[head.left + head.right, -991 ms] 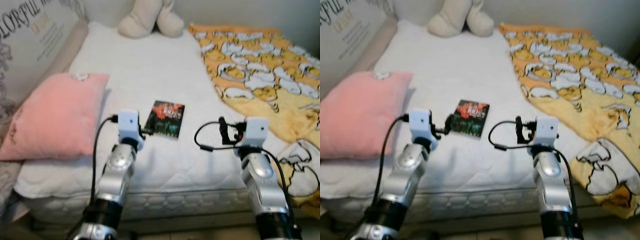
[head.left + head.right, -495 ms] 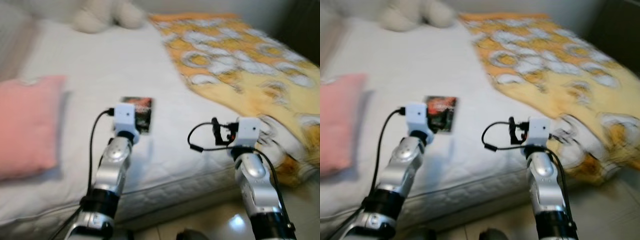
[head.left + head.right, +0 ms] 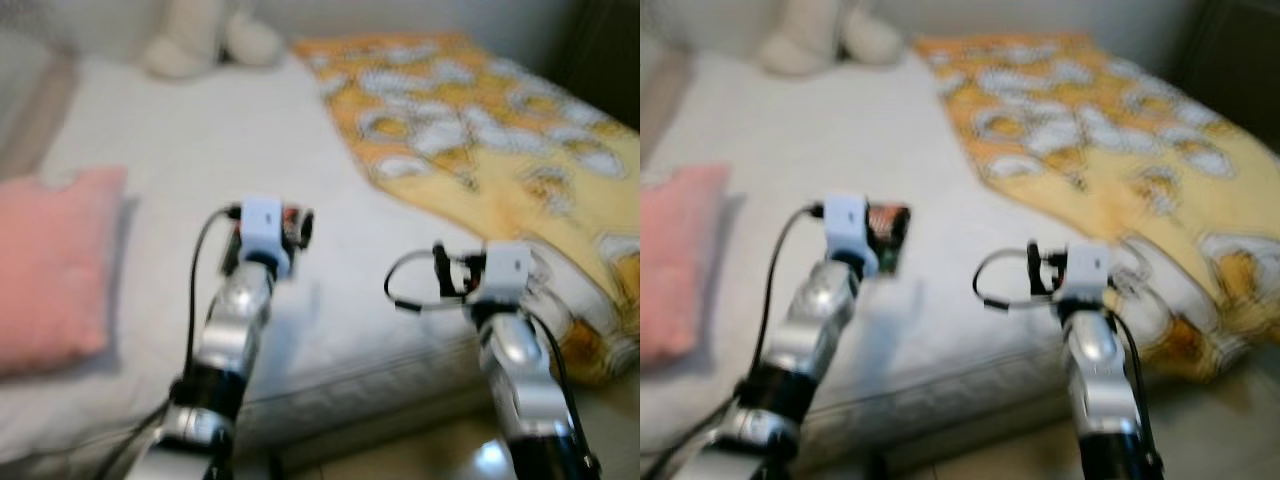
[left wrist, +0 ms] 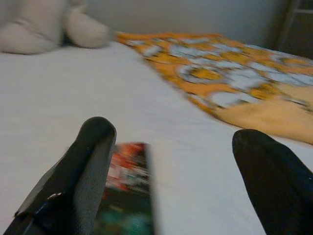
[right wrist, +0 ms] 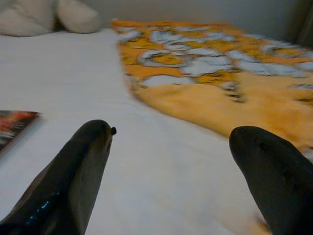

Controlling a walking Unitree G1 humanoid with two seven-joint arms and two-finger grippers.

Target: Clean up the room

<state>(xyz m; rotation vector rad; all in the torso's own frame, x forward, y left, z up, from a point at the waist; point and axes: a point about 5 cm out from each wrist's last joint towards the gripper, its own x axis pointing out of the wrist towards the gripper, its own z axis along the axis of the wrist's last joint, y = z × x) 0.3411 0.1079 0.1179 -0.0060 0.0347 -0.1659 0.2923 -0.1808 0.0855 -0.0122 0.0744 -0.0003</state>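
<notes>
Now the left gripper (image 4: 171,171), fingers spread, has closed in over the booklet (image 4: 124,188) lying flat on the white bed (image 3: 200,150), long axis running away toward the plush toy (image 3: 205,40); right gripper (image 5: 186,171) gapes empty.

Left gripper (image 3: 297,228) over book (image 3: 291,222) on white bed (image 3: 200,140).

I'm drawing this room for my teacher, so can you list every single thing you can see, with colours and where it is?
bed: one, white sheet, under everything else
pillow: one, pink, on the robot's left side of the bed
book: one, dark cover with red, flat on the sheet mid-bed
blanket: one, yellow-orange with white patches, on the right side of the bed
stuffed toy: one, cream, at the far end of the bed
left gripper: black jaws open, just over the book
right gripper: black jaws open, over the sheet beside the blanket
</notes>
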